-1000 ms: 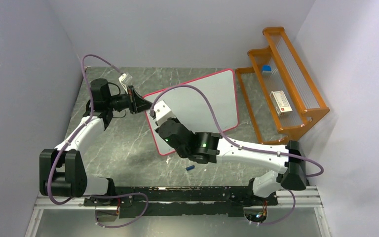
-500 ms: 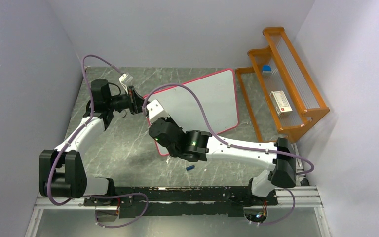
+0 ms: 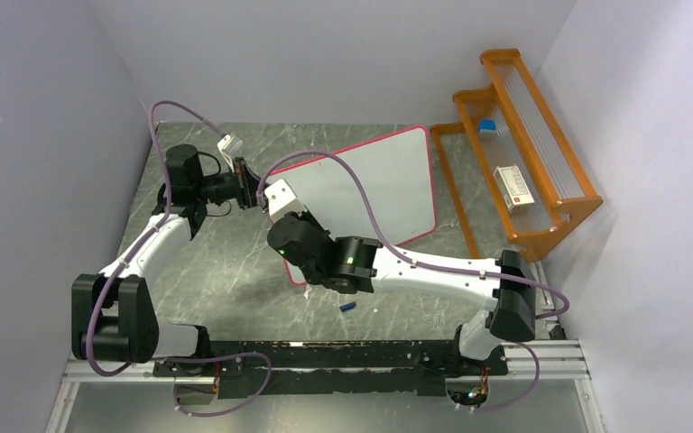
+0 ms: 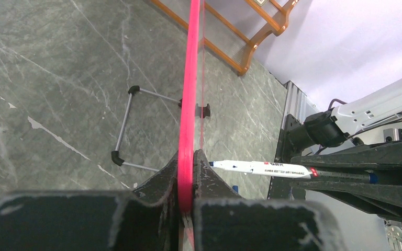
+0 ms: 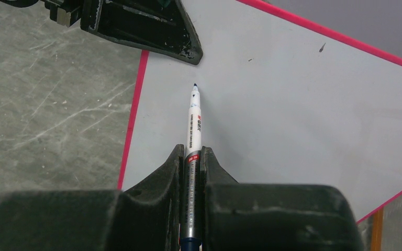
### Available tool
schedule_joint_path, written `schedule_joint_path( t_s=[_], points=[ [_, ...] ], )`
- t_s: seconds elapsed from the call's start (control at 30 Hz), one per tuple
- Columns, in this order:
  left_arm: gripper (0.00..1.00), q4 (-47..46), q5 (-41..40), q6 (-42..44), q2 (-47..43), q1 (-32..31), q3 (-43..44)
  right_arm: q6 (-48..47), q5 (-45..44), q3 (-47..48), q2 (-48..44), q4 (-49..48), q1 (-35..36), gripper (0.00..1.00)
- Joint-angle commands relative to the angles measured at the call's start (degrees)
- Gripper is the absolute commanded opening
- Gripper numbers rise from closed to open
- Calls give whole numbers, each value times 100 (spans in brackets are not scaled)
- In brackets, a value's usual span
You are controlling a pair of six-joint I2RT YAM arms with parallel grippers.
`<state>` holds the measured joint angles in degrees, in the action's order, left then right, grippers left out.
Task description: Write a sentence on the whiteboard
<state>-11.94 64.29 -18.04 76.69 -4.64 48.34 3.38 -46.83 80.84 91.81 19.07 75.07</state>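
Grey marbled table between pale walls, with an orange rack to the right. From above, the board stands tilted at mid-table. The left gripper is at its upper left corner, and the right arm reaches in to the same corner, so its fingers are hidden under the wrist.

In the left wrist view the board is edge-on and the jaws are shut tight on its pink frame. The marker lies crosswise, its tip just beside the face.

In the right wrist view the right gripper is clamped on the marker barrel. The marker's long axis points straight at the board, tip near the left jaw. No writing shows on the face. I cannot tell whether the tip touches, so the next stroke depends on closing that gap.
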Motion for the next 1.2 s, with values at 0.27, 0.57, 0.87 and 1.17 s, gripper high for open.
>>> schedule_joint_path(
  t_s=[0.27, 0.57, 0.87, 1.17],
  points=[
    [5, 133, -88, 336, 40, -124, -184, -9, -113, 159, 141, -323, -86, 0],
    [5, 52, -37, 266, 50, -124, -203, 55, -4, 121, 207, -317, -159, 0],
    [5, 7, -9, 235, 84, -125, -202, 182, 95, 121, 213, -124, -173, 0],
    [5, 1, -7, 229, 74, -124, -199, 388, 213, 98, 184, 174, -172, 0]
  ],
)
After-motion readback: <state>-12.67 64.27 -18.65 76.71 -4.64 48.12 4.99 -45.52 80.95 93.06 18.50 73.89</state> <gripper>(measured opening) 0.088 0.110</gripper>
